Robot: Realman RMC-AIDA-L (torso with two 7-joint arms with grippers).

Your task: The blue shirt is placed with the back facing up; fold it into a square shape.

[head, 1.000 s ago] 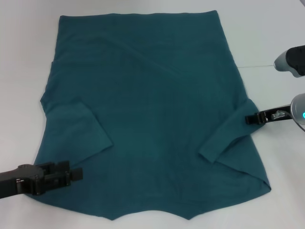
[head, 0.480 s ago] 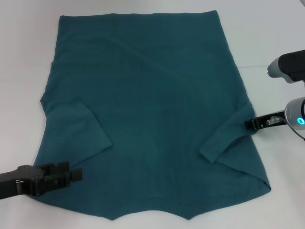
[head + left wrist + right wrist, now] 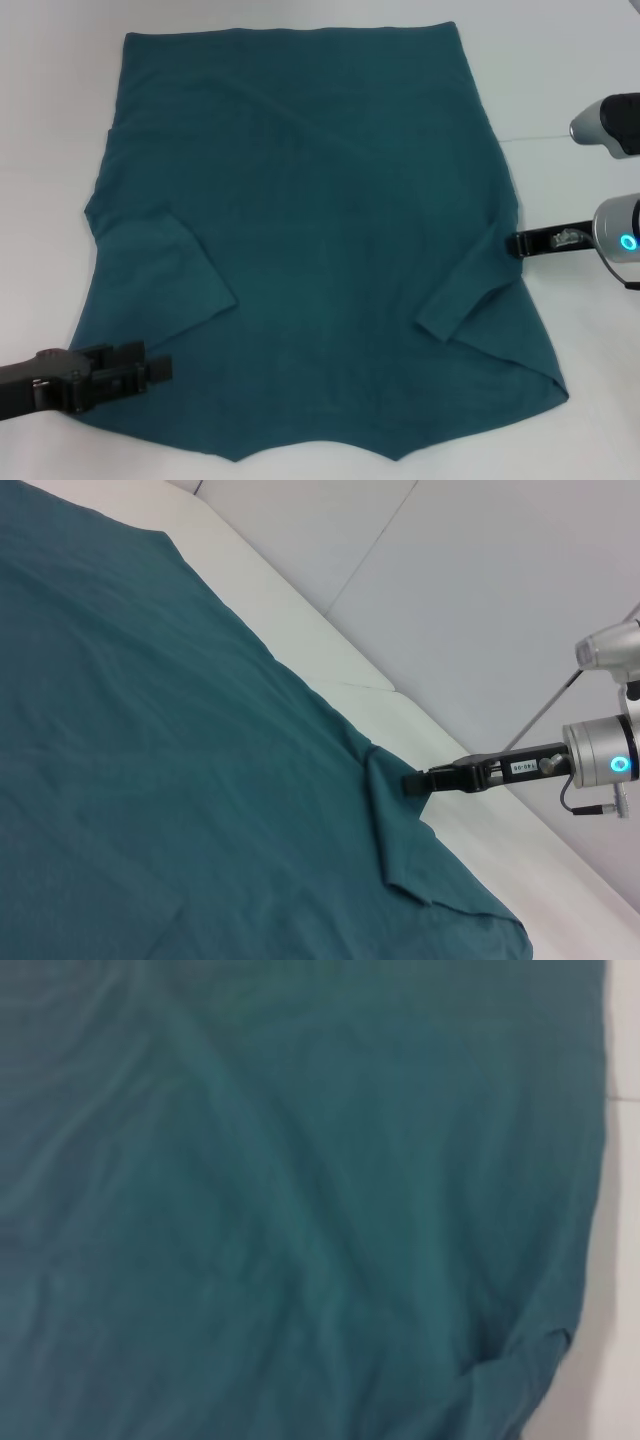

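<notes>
On the white table [image 3: 40, 120], laid flat: the blue shirt [image 3: 310, 230], plain side up, no lettering in view, hem at the far end and neckline notch at the near edge.
Sleeves: both short sleeves are already turned inward onto the body of the shirt, the left sleeve [image 3: 165, 270] and the right sleeve [image 3: 475, 290] lying as flaps on the cloth.
Progress: as judged from the layout, only the sleeve folds are done; the long body has not yet been folded and the outline is far from square.
Left gripper [image 3: 160, 368]: over the shirt's near left corner; its black fingers are open and pinch no cloth.
Right gripper [image 3: 518, 243]: its tip touches the shirt's right edge at the sleeve fold, where the left wrist view shows the cloth [image 3: 385, 810] puckered up against the tip [image 3: 415, 781]; whether it is clamped on fabric cannot be told.
Change from the earlier frames: the right gripper has shifted slightly along the shirt's right edge and its arm has moved; the left gripper looks unchanged, but the shirt's right edge at the sleeve has been drawn inward.
</notes>
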